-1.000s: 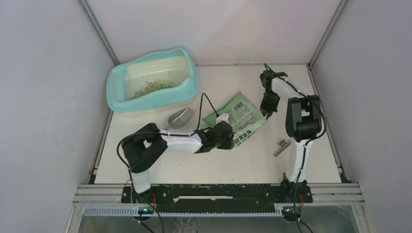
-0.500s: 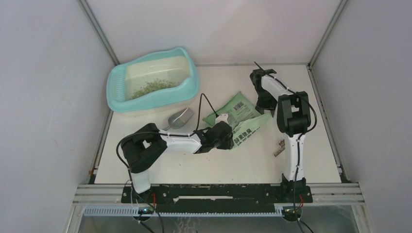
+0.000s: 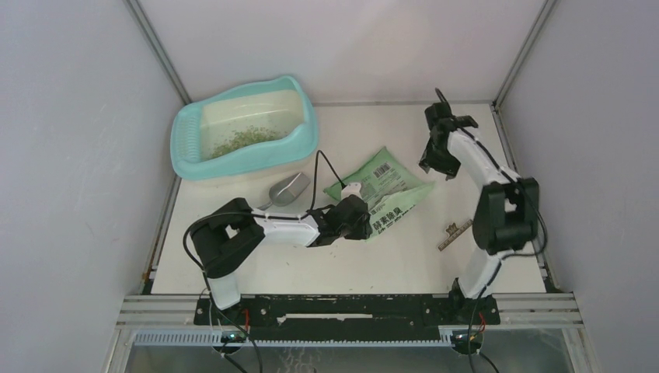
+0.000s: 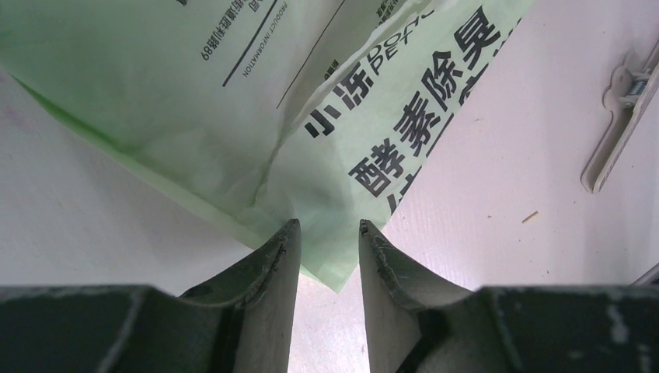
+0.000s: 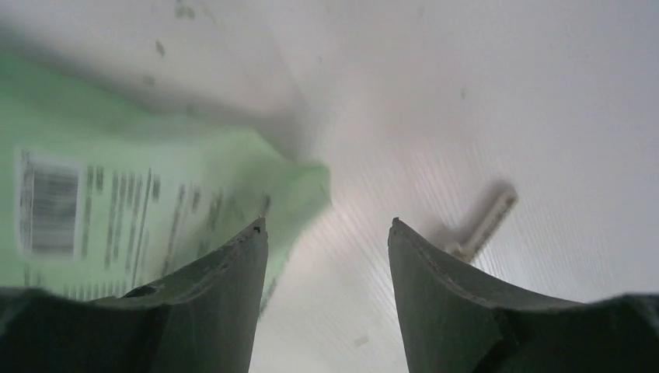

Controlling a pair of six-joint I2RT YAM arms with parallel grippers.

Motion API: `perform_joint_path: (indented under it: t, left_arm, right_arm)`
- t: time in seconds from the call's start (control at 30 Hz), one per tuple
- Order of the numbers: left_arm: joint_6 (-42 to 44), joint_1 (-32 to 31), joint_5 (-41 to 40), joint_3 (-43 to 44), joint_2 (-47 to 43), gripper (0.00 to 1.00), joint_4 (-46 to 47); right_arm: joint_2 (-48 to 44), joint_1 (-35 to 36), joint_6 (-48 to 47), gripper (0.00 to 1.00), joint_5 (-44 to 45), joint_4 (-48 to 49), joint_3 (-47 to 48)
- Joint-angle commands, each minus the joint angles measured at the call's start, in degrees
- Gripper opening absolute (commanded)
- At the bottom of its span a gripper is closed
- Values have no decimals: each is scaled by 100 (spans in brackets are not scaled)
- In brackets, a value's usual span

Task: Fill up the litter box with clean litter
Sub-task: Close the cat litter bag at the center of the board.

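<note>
The litter box (image 3: pixel 186 148) sits at the table's (image 3: pixel 388 260) far left corner, its slotted ledge at the left end. A thin patch of litter (image 3: pixel 247 140) lies on its cream floor and most of the floor shows bare. Just in front of the box, a grey scoop (image 3: pixel 289 189) lies on the table.

The left arm stretches low across the table to the right. The left gripper (image 4: pixel 326 227) is at the near corner of the flat green bag (image 3: pixel 386 180), jaws partly apart. In the wrist view the bag's corner shows flat in the gap and runs on behind both fingers (image 4: pixel 272 264), so nothing looks clamped.

The bag lies printed side up near the table's middle, well apart from the box.

The right gripper (image 5: pixel 326 225) hangs just beside the bag's far right corner, its jaws spread wide with the corner partly in view between them and bare table in the rest of the gap. Its wrist view is blurred.

A pale clip (image 3: pixel 455 235) lies near the right arm, apart from the bag.
</note>
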Motion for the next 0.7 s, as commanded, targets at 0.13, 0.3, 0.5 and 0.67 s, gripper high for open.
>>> perform_joint_path:
  t: [0.13, 0.3, 0.5, 0.67]
  left_arm:
    - [1, 55, -231, -245, 116, 40, -1160]
    - [-50, 57, -218, -250, 161, 39, -1155]
    - [-79, 58, -281, -307, 104, 39, -1175]
    - [-96, 58, -276, -282, 130, 39, -1186]
  right_arm:
    - [-2011, 26, -201, 62, -2144, 1084, -2077]
    - [-2696, 83, 203, 61, -3631, 2578, -4089]
    - [-2789, -279, 294, 61, -3970, 3832, -5029]
    - [-2444, -544, 424, 63, -4054, 4429, -5192]
